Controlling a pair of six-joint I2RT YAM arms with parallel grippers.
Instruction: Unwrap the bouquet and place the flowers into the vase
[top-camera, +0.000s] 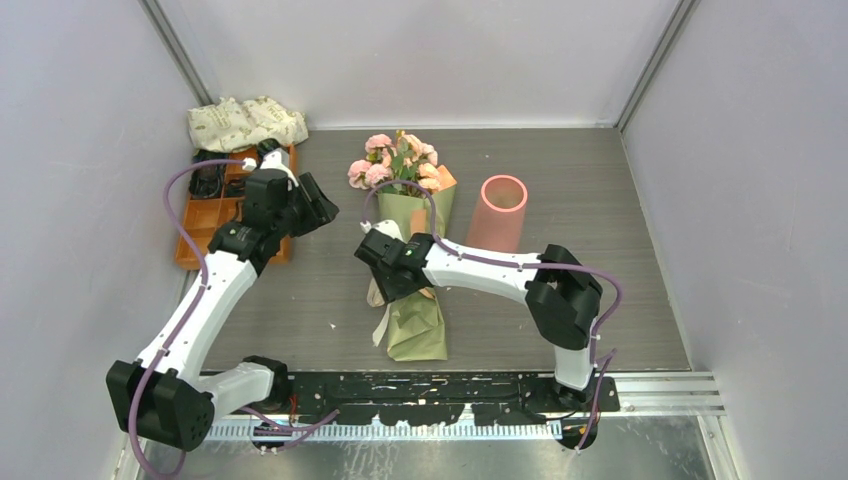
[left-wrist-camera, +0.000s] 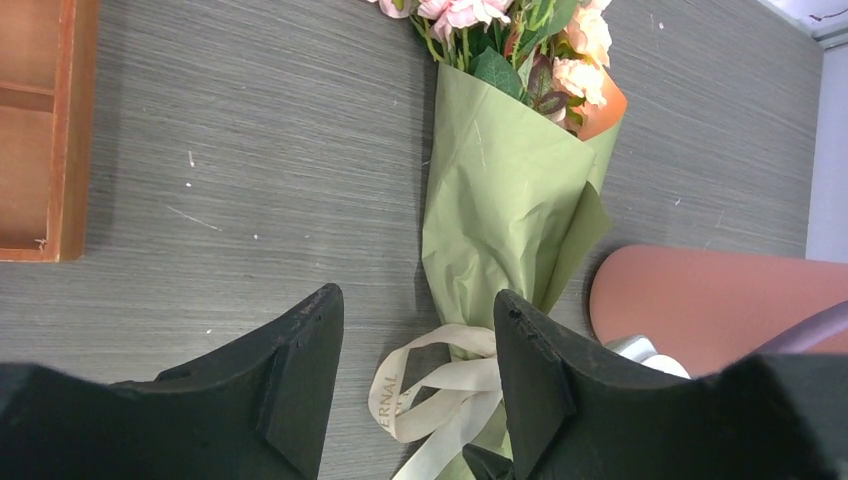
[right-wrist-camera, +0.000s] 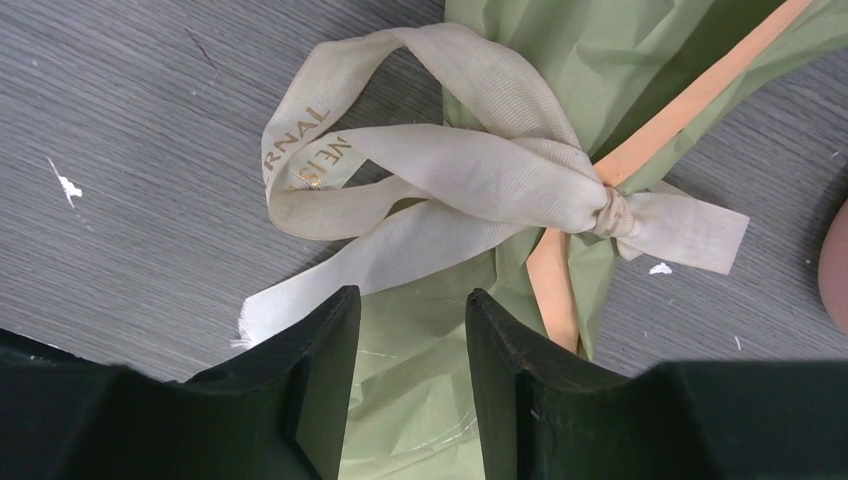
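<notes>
The bouquet (top-camera: 415, 205) lies on the table, its pink and peach flowers (top-camera: 392, 160) pointing to the far side, inside olive-green paper (left-wrist-camera: 505, 190) with an orange lining. A cream ribbon bow (right-wrist-camera: 450, 170) ties the cone's waist. My right gripper (right-wrist-camera: 410, 295) hovers open over the paper just below the bow, and a ribbon tail runs past its left fingertip. In the top view the right gripper (top-camera: 385, 268) covers the knot. My left gripper (top-camera: 318, 207) hangs open to the left of the bouquet, holding nothing. The salmon-pink vase (top-camera: 500, 210) stands upright just right of the flowers.
An orange compartment tray (top-camera: 200, 235) sits at the far left under the left arm, with a white leaf-print cloth bundle (top-camera: 245, 122) behind it. Grey walls close in the table on three sides. The vase (left-wrist-camera: 720, 300) stands close to the bouquet's right side.
</notes>
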